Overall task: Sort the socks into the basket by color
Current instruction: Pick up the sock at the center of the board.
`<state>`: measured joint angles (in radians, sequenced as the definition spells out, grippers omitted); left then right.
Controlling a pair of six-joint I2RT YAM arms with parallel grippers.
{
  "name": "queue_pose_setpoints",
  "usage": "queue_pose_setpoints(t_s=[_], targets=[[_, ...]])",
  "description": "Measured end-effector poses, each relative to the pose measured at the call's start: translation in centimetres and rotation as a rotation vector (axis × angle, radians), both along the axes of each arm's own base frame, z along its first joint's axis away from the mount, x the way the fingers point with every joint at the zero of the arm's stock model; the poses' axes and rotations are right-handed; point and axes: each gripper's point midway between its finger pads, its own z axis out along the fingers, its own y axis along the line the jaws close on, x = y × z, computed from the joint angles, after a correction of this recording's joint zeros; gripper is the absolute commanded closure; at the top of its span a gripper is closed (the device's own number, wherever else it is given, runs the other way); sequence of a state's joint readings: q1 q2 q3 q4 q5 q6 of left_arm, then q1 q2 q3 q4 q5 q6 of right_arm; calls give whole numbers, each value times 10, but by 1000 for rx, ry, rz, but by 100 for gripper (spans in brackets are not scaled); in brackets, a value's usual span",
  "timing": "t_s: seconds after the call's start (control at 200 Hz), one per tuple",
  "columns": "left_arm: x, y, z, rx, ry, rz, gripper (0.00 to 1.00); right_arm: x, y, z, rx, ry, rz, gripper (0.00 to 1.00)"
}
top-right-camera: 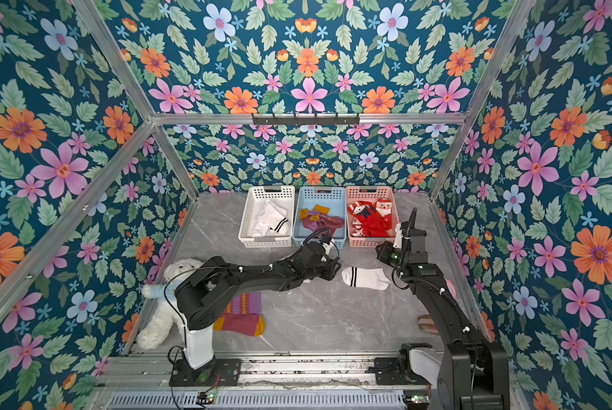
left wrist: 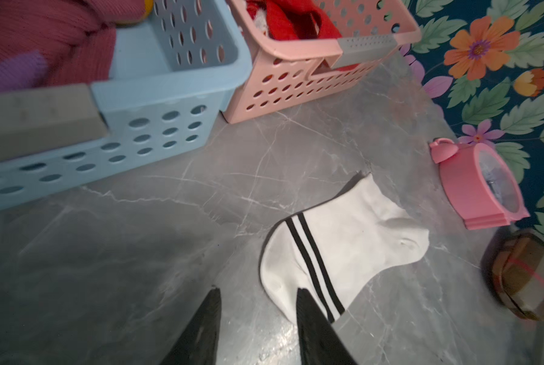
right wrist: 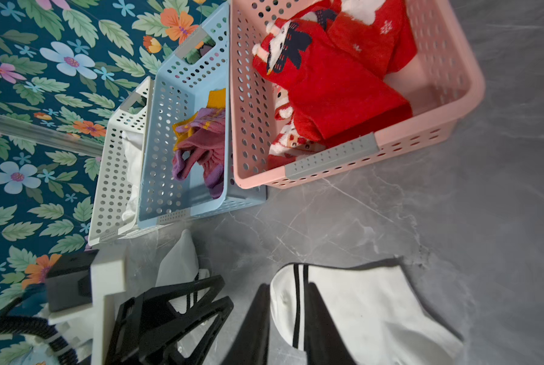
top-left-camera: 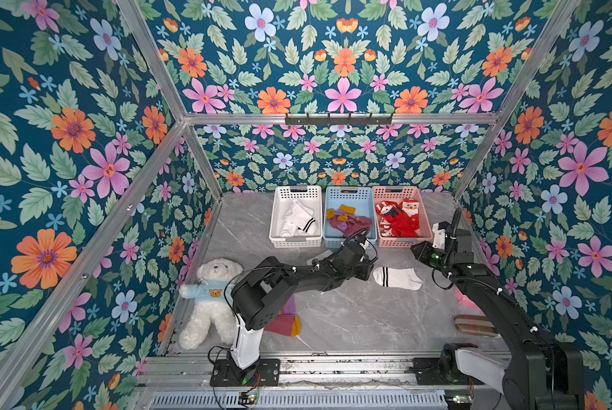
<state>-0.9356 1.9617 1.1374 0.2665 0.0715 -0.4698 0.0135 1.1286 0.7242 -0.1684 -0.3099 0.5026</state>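
White sock (top-left-camera: 397, 278) lies crosswise, striped end just beside left gripper (left wrist: 258, 294), fingers apart; right gripper (right wrist: 286, 286) over same end, fingers narrowly apart.

White teddy bear (top-left-camera: 207, 312), pink alarm clock (left wrist: 463, 189), perhaps a plaid pouch (left wrist: 523, 278)

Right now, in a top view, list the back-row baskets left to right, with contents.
Left to right: white perforated plastic basket holding white black-striped socks → light blue perforated plastic basket holding maroon-and-purple socks → pink perforated plastic basket holding red Santa socks.
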Motion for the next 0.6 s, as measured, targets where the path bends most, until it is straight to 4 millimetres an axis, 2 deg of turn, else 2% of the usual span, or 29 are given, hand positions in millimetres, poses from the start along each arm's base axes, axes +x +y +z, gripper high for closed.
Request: queue_pose_setpoints(t_s=[0.17, 0.465, 0.6], targets=[[-3, -14, -15, 75, -17, -20, 57, -7, -8, 1, 1, -1, -26, 75], [-7, -36, -27, 163, -69, -65, 58, -16, -17, 3, 1, 2, -51, 73], [-10, -42, -33, 200, -81, -73, 61, -19, -17, 2, 0, 7, -54, 73]])
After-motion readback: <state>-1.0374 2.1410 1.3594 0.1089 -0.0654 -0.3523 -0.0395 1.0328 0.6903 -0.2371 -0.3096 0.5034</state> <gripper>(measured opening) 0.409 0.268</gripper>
